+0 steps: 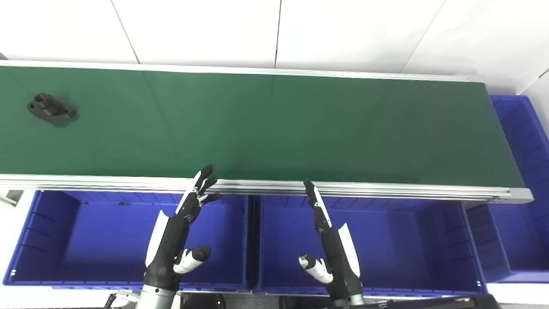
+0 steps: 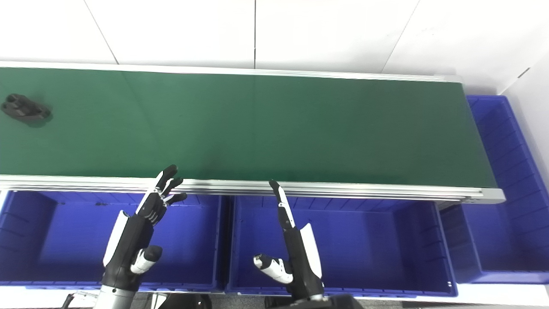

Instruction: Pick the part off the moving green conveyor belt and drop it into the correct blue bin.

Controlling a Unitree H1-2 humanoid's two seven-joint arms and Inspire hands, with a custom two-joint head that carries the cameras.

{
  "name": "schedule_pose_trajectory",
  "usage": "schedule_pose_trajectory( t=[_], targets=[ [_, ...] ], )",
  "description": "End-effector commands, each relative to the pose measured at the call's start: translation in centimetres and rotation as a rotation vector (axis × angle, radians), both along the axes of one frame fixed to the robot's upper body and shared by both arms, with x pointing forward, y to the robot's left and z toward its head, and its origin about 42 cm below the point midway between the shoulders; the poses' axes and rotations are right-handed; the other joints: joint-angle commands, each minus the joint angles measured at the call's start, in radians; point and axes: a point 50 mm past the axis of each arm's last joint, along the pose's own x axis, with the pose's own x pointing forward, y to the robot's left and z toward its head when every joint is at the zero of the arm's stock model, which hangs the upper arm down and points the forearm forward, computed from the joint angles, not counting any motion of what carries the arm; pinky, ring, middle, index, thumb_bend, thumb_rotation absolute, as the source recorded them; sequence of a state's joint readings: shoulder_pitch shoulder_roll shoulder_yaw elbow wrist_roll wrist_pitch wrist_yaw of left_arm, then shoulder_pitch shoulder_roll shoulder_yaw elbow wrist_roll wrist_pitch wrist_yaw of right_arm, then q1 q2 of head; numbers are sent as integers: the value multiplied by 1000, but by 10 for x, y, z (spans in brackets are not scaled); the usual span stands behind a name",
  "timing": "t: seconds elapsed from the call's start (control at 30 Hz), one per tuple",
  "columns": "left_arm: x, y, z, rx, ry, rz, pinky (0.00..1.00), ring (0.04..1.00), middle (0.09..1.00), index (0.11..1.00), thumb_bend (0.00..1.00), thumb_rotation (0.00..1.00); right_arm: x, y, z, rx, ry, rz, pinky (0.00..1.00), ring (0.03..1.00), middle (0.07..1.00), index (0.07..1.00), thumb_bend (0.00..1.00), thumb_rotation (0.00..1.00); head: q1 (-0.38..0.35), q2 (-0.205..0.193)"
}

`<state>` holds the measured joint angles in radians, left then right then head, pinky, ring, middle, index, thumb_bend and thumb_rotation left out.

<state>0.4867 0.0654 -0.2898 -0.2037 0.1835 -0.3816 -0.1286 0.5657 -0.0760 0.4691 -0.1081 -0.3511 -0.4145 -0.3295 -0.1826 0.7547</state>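
A black part [image 1: 51, 107] with two round holes lies on the green conveyor belt [image 1: 274, 124] at the far left; it also shows in the right eye view [image 2: 25, 109]. My left hand [image 1: 178, 234] is open and empty, held over the left blue bin [image 1: 55, 240], fingertips near the belt's front rail. My right hand [image 1: 330, 244] is open and empty, held edge-on over the middle blue bin [image 1: 407, 244], fingers straight and pointing at the rail. Both hands are far to the right of the part.
A third blue bin [image 1: 521, 184] stands past the belt's right end. An aluminium rail [image 1: 386, 189] runs along the belt's front edge, between the belt and the bins. A white wall stands behind the belt.
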Motion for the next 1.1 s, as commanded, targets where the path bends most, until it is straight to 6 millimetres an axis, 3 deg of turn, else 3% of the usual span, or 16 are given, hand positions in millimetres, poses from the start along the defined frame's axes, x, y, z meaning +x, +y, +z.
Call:
schedule_pose_trajectory(
  t=[0.0,0.17,1.07],
  targets=[
    [-1,-1,9,-15,-53,11,794,917,968,956,1000,965,2,2,12,48,-72,9,993,1000,1000,1000,965,1000,1,0],
    [-3,-3,8,-9,-41,7,801,923,973,964,1000,986,4,2,10,61,-67,14,963,987,995,1000,954,1000,3,0],
    [-3,-11,5,-22,-26,-6,786,920,970,955,1000,981,3,0,5,103,-17,24,996,995,1000,1000,971,1000,30,8]
  ],
)
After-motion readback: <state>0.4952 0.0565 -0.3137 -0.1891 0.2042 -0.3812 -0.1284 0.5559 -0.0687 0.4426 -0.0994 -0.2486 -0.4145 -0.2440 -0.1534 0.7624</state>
